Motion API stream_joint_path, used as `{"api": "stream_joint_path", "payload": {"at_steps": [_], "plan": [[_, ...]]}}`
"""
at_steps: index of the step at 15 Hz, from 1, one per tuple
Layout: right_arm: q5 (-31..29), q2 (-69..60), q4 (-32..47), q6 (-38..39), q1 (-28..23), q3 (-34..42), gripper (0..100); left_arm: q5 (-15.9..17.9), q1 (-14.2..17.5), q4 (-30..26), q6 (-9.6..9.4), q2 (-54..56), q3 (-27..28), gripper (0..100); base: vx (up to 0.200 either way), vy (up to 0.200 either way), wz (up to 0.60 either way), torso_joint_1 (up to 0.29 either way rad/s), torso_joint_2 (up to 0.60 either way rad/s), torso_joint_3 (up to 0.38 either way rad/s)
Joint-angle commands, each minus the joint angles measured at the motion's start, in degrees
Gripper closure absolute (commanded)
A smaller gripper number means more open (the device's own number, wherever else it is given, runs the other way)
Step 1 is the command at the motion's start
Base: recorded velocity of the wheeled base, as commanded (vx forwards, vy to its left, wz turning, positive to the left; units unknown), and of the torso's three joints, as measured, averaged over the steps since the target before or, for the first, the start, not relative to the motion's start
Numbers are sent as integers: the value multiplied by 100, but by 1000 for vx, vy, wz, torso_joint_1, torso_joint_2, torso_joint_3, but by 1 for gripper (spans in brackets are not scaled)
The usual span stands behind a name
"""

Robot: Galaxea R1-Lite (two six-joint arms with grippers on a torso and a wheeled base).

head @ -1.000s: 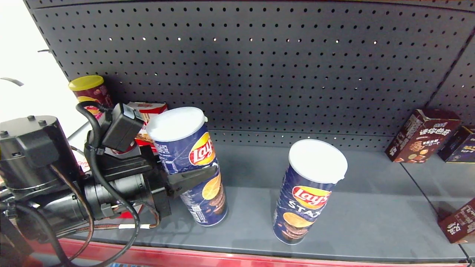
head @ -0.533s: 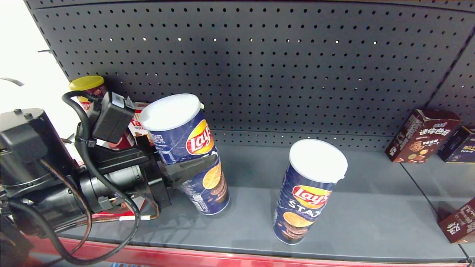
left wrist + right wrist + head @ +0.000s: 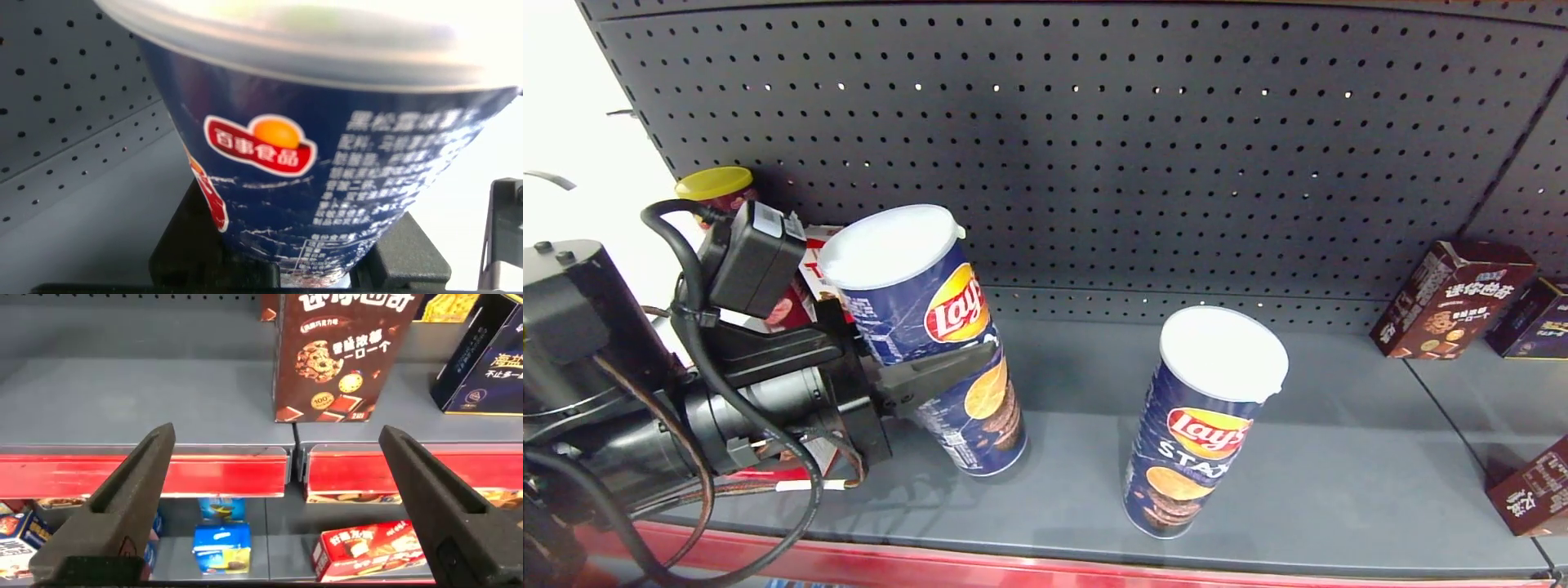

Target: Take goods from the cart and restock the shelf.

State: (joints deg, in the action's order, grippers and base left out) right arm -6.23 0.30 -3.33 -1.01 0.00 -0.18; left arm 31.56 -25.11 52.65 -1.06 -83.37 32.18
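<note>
My left gripper (image 3: 935,367) is shut on a blue chip can (image 3: 931,343) with a white lid, gripping it around the middle. The can leans to the left, with its base low over the front left of the grey shelf (image 3: 1078,457). The left wrist view has the same can (image 3: 310,163) close up. A second blue chip can (image 3: 1201,425) stands upright on the shelf to the right, apart from the first. In the right wrist view my right gripper (image 3: 282,514) is open and holds nothing, in front of a red-edged shelf (image 3: 204,469).
A yellow-lidded can (image 3: 715,184) and a red box (image 3: 813,261) stand behind my left arm. Brown boxes (image 3: 1450,298) sit at the shelf's right end, against the pegboard back wall (image 3: 1094,163). A brown cookie box (image 3: 339,355) stands ahead of the right gripper, with small boxes (image 3: 221,543) on the shelf below.
The left gripper and the held can have hardly moved. The can's top has tipped further left. The second can has not moved.
</note>
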Motion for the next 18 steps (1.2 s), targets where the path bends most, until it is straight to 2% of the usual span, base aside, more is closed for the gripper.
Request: {"api": "stream_joint_path", "payload": {"at_steps": [1,4,5,6,10,14,17,18], "plan": [[-1,13,-1,-13,-9,18,0,-1,-2,8,1,14,-28,100,0,0,0,0,0,0],[183,13,8,5,0,18,0,-1,-2,8,1,49,-28,100,0,0,0,0,0,0],[843,13,254,-92,0,18,0,8,-2,8,1,67,-37,100,0,0,0,0,0,0],[913,13,333,-180,0,9,0,8,-2,8,1,75,-45,100,0,0,0,0,0,0],[799,13,342,84,-9,9,0,-1,-11,0,18,75,-28,100,0,0,0,0,0,0],[790,13,333,84,0,9,0,-27,15,-44,185,111,86,100,0,0,0,0,0,0],[790,13,333,84,0,9,0,-519,-46,-71,194,102,236,100,0,0,0,0,0,0],[790,13,333,84,0,9,0,-572,-82,-62,194,58,280,100,0,0,0,0,0,0]]}}
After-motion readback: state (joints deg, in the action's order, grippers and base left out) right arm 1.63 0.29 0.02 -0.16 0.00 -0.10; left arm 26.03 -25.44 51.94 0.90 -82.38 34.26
